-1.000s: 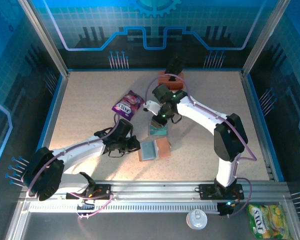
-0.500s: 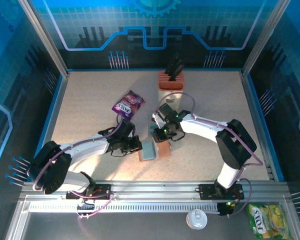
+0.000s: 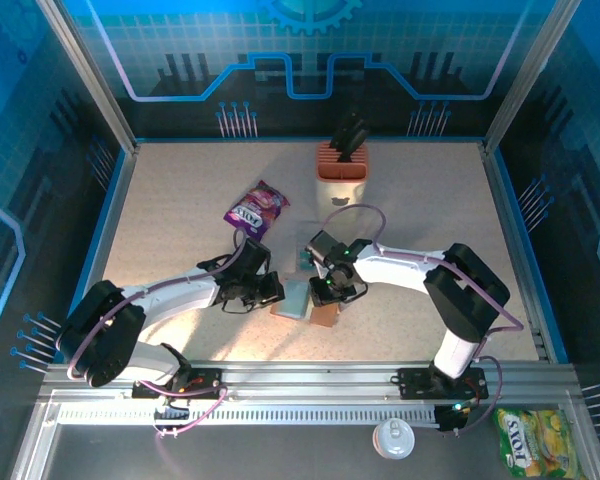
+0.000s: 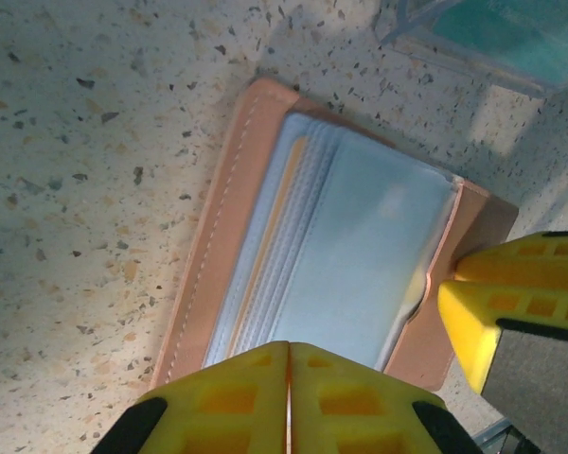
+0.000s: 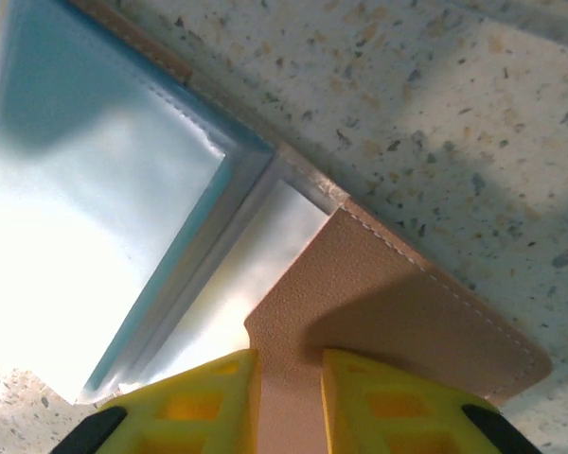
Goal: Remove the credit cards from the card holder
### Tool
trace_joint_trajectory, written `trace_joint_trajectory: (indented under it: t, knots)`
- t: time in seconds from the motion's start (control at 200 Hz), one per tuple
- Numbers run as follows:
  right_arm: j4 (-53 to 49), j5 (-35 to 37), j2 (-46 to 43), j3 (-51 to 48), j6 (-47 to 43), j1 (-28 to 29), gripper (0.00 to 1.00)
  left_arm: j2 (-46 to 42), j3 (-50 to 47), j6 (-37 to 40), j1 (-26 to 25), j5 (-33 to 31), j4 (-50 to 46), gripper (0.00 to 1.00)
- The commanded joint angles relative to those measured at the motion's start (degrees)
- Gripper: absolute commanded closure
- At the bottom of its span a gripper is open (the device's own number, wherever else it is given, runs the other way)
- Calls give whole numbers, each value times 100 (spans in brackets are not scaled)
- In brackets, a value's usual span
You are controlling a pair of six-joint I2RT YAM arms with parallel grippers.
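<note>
The right gripper [image 5: 291, 357], a second ago raised beyond the card holder [image 4: 216, 236] over a teal thing [image 4: 497, 33], has come down onto the holder's brown flap. The holder itself has shifted a little nearer. The left gripper [image 4: 289, 352] has barely moved, its jaws now pressed together over the holder's left part. The right jaws stand slightly apart with flap leather showing in the gap; whether they nip it cannot be told. The credit cards [image 4: 270, 255] sit layered in the grey-blue pocket just beyond the left jaws, an orange edge showing. The teal thing lies in a clear plastic box beyond and right of those jaws. Left of them runs the holder's stitched edge, then bare table. Past the flap's stitched edge, beyond and right of the right jaws, the table is open too.
</note>
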Motion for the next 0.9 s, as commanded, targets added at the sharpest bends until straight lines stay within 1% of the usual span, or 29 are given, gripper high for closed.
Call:
trace_joint_trajectory:
  t: [0.0, 0.23, 0.66, 0.895]
  knots:
    - [-107, 464, -216, -65, 233, 72, 74, -83, -118, -83, 32, 24, 20, 90]
    - [-182, 776, -88, -34, 113, 74, 75, -7, -138, -71, 29, -17, 2, 90]
    - [-261, 1244, 297, 168, -344, 77, 75, -169, -223, -99, 33, -38, -72, 90]
    - [-454, 1447, 245, 309, -501, 85, 75, -231, -256, -103, 33, -28, -90, 90]
